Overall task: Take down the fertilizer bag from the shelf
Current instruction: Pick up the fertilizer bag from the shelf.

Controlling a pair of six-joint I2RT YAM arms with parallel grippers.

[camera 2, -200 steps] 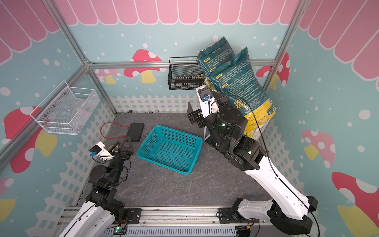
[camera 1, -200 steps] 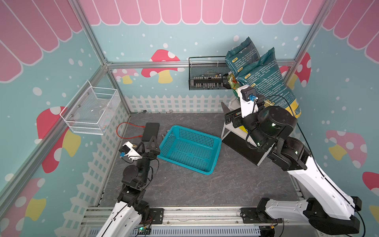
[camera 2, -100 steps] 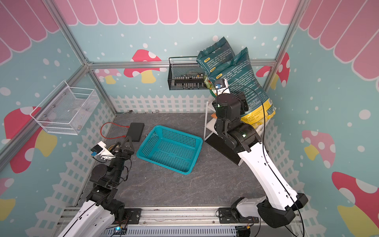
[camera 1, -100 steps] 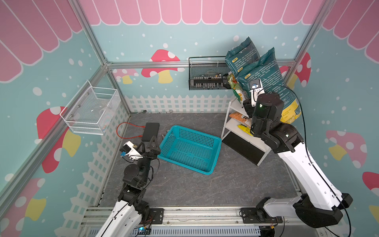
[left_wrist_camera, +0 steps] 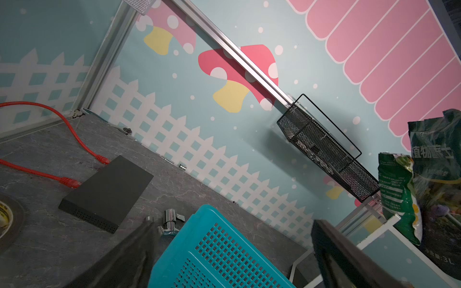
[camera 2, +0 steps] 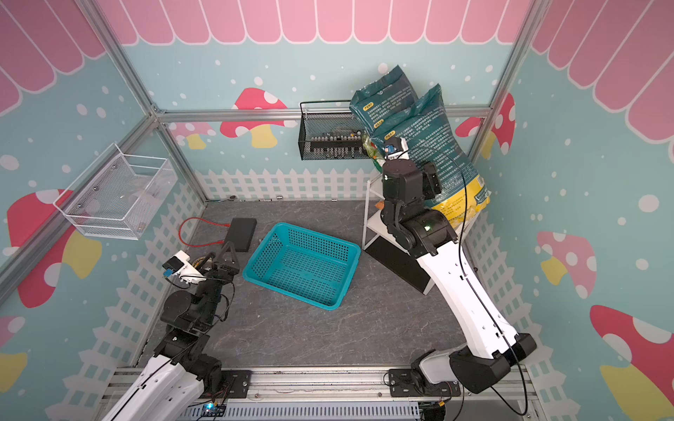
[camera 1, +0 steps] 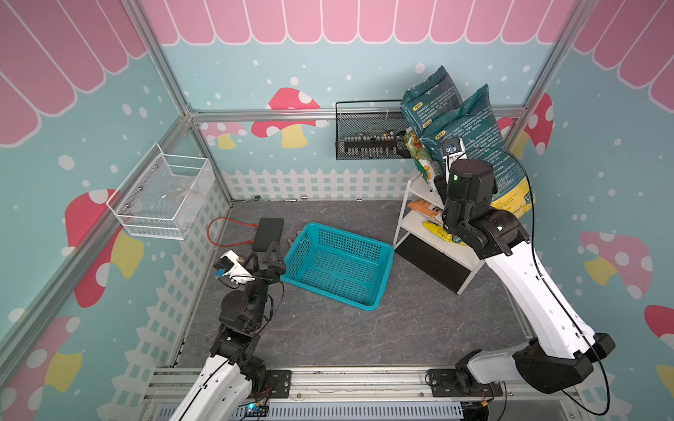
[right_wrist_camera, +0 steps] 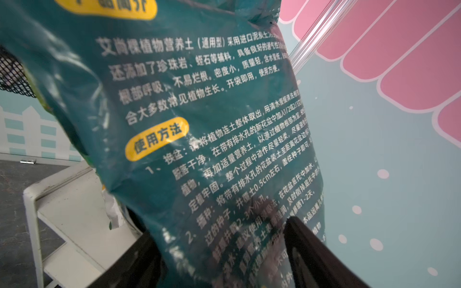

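I have the right claw (right_wrist_camera: 222, 259) straddling the fertilizer bag (right_wrist_camera: 199, 129), its grip unconfirmed; the bag stands on the shelf (camera 1: 414, 222), not yet lifted down.

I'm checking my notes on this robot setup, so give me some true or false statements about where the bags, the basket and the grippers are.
1. The blue basket sits on the floor with nothing in it. True.
2. The fertilizer bag lies in the blue basket. False: it stands on top of the white shelf, in front of a second bag like it.
3. The fingers of the right gripper sit on either side of the fertilizer bag. True.
4. The left gripper holds the black box. False: it is open and empty, and the black box lies on the floor beside the blue basket.
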